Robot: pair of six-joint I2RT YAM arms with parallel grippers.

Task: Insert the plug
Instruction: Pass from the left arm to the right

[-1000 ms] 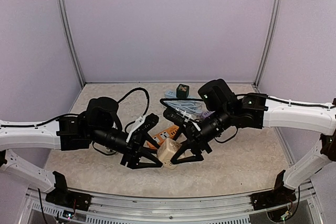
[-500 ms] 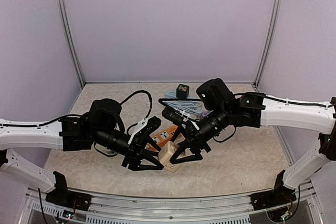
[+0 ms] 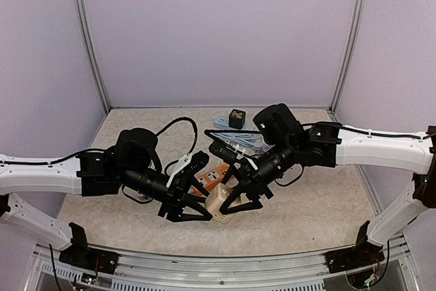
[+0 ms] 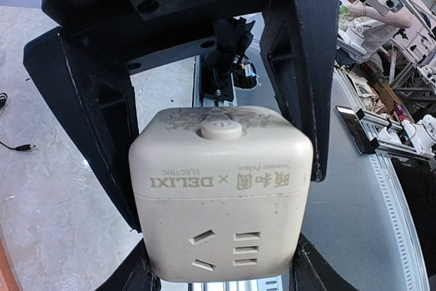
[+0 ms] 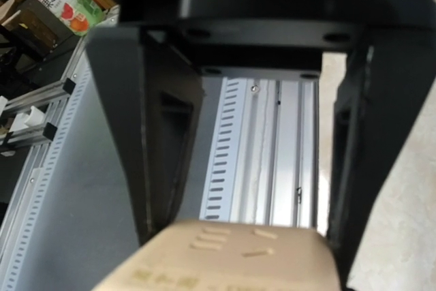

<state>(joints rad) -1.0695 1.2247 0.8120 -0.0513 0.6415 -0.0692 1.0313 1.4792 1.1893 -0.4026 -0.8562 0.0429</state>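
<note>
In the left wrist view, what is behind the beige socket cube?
Behind the socket cube, framed by the fingers of the left end effector: the metal rail and a black fixture on it. The cube's far face and the rail stretch directly behind it are covered.

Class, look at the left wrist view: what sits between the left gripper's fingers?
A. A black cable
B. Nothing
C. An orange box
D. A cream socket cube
D: the cube is clamped in the left gripper, with its socket holes facing the camera.
</note>
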